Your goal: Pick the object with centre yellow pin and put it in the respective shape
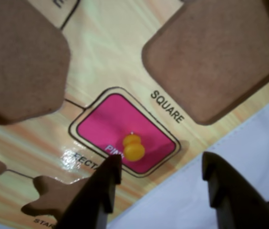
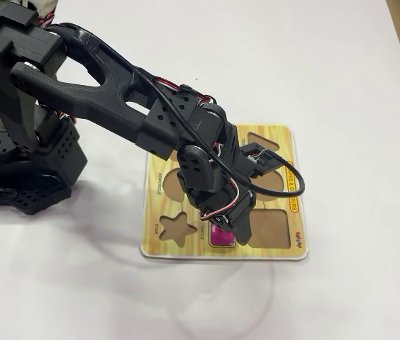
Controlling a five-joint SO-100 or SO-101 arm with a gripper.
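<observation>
A pink rectangle piece [image 1: 120, 129] with a yellow pin [image 1: 133, 147] in its centre lies flat in its slot on the wooden shape board [image 1: 110, 43], near the board's front edge. My gripper [image 1: 160, 164] hovers just above it, open and empty. Its left fingertip sits beside the pin and its right fingertip is out over the white table. In the fixed view the gripper [image 2: 241, 228] points down at the board's [image 2: 285, 142] front edge, and the pink piece [image 2: 221, 236] shows partly beneath it.
Empty recesses on the board: a square [image 1: 220, 57] next to the pink piece, a star [image 1: 53, 198] and a large shape [image 1: 20, 62]. In the fixed view the star recess [image 2: 177, 228] and square recess [image 2: 267, 227] flank the piece. White table [image 2: 342, 71] surrounds the board.
</observation>
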